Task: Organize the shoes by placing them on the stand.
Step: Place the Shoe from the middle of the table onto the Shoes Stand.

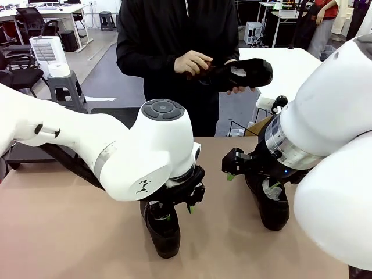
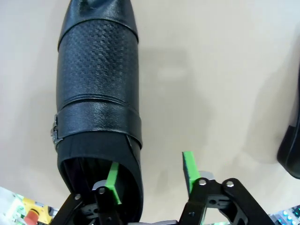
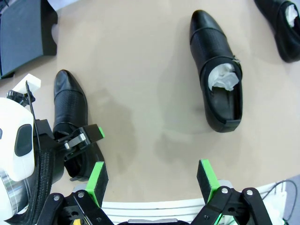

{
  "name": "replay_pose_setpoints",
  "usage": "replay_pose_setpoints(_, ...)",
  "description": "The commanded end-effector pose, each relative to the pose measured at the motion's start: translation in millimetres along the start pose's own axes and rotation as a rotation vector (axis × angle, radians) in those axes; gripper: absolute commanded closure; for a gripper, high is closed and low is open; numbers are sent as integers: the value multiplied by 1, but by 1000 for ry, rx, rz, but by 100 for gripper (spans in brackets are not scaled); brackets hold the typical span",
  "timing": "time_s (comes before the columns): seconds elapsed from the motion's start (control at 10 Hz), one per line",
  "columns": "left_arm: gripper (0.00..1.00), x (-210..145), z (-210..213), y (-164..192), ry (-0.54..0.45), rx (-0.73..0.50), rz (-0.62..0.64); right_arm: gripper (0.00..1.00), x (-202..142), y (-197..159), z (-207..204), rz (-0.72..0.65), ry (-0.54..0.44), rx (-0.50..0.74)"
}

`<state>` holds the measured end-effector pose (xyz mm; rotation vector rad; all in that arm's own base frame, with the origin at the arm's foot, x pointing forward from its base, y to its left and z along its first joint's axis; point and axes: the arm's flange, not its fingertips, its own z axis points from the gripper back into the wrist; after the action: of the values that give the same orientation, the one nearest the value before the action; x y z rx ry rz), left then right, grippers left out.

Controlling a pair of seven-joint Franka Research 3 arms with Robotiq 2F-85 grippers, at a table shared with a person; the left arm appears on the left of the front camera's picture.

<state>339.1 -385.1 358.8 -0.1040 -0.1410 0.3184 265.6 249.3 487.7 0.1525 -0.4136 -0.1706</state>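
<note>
1. A tan tabletop [image 3: 140, 70] is shared with a person [image 1: 174, 35] standing at its far side, with office desks behind.
2. The left gripper [image 2: 150, 161] sits at the opening of the first shoe [image 2: 98, 89]. One green pad is inside the collar and the other outside, with a gap to the leather. The jaws are partly apart and clamp nothing.
3. The right gripper [image 3: 151, 180] hovers with its jaws wide and empty. The second shoe [image 3: 218, 89], stuffed with paper, lies ahead of it, apart.
4. A third shoe [image 3: 281, 23] lies farther off on the table. The person's hands [image 1: 192, 63] hold a fourth shoe [image 1: 244, 74].
5. The stand [image 3: 23, 33] sits beyond the first shoe's toe, apart from it.
</note>
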Motion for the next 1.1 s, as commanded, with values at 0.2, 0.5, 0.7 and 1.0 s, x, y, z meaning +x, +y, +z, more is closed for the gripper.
replay_pose_setpoints(0.2, 100, 1, -1, -3, -25, 74, -2, 0, 3, 0, 0, 8, 13, 19)
replay_pose_setpoints(0.5, 100, 6, -3, 5, 6, 120, 11, 0, 3, 0, 0, 8, 13, 19)
replay_pose_setpoints(0.7, 100, 9, -6, 10, -4, 126, 11, 0, 3, 0, 0, 8, 13, 19)
replay_pose_setpoints(1.0, 100, 3, 50, 44, -41, 140, -103, 0, 3, 0, 0, 8, 13, 19)
